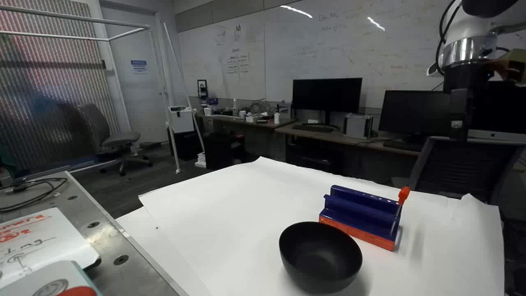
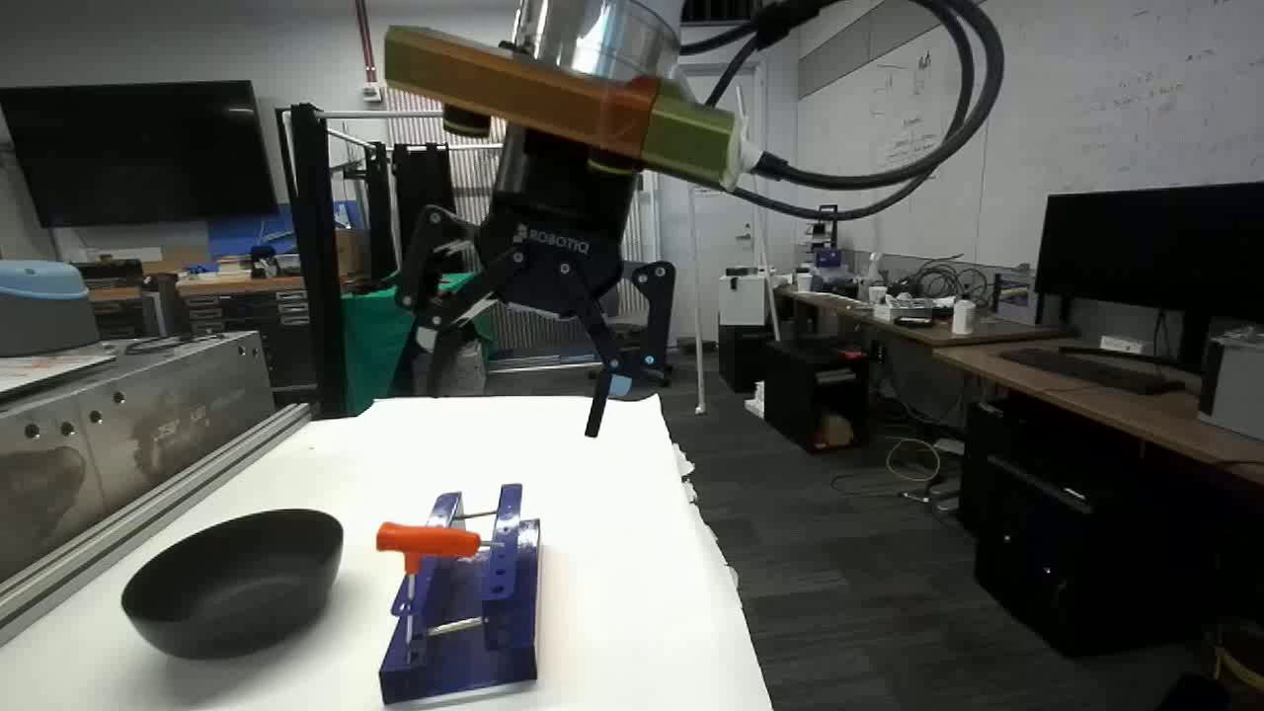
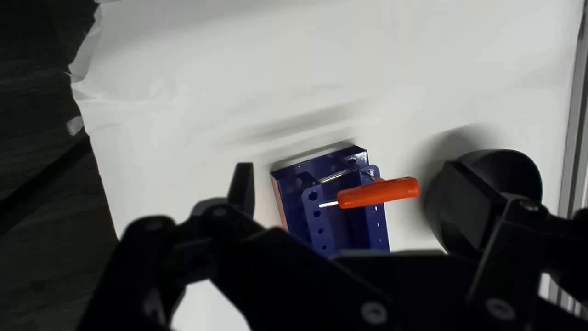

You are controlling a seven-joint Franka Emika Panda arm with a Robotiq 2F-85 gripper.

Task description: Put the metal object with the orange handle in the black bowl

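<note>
The metal object with the orange handle (image 1: pixel 404 195) stands upright at one end of the blue rack, its thin shaft down through the rack's holes. Its T-shaped handle shows in an exterior view (image 2: pixel 428 540) and in the wrist view (image 3: pixel 379 192). The black bowl (image 1: pixel 312 279) sits on the white table covering beside the rack; it also shows in an exterior view (image 2: pixel 237 632) and, partly hidden by a finger, in the wrist view (image 3: pixel 528 170). My gripper (image 2: pixel 504 410) is open and empty, well above the table. In the wrist view its fingers (image 3: pixel 356 195) frame the handle from above, apart from it.
The blue ridged rack (image 1: pixel 361 211) with an orange base stands close to the bowl; it also shows in the wrist view (image 3: pixel 317 170). A metal bench (image 2: pixel 138 415) runs along one table side. A chair (image 1: pixel 468 176) and desks with monitors stand beyond the table.
</note>
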